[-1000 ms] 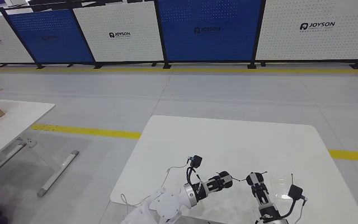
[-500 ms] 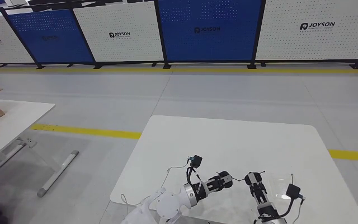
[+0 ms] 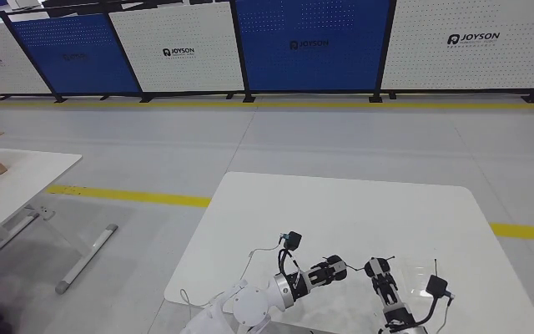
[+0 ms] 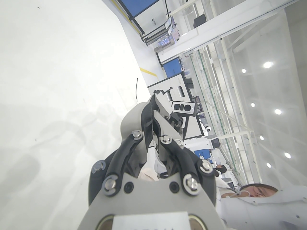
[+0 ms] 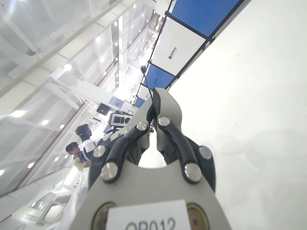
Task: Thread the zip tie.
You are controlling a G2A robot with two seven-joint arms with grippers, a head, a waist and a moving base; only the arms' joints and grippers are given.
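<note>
My right gripper [image 5: 154,93] is shut on a black zip tie [image 5: 146,78]; the strap rises from between the fingertips and ends in its small square head. In the top view this right gripper [image 3: 377,266] hangs low over the near part of the white table [image 3: 334,209]. Just beside it, my left gripper [image 3: 338,268] points toward it. A thin black strap end [image 3: 353,268] sticks out of the left one into the gap between them. The left gripper [image 4: 154,95] has its fingers pressed together, with a short black piece [image 4: 165,90] at their tips.
A second black zip tie [image 3: 435,265] lies flat on the table to the right of the grippers, also visible as a loose zip tie [image 4: 136,92] beyond the left fingertips. The table's near edge is close beneath both arms. Blue and white panels stand far behind.
The right arm has shifted slightly toward the left gripper, narrowing the gap. The left arm has stayed put.
</note>
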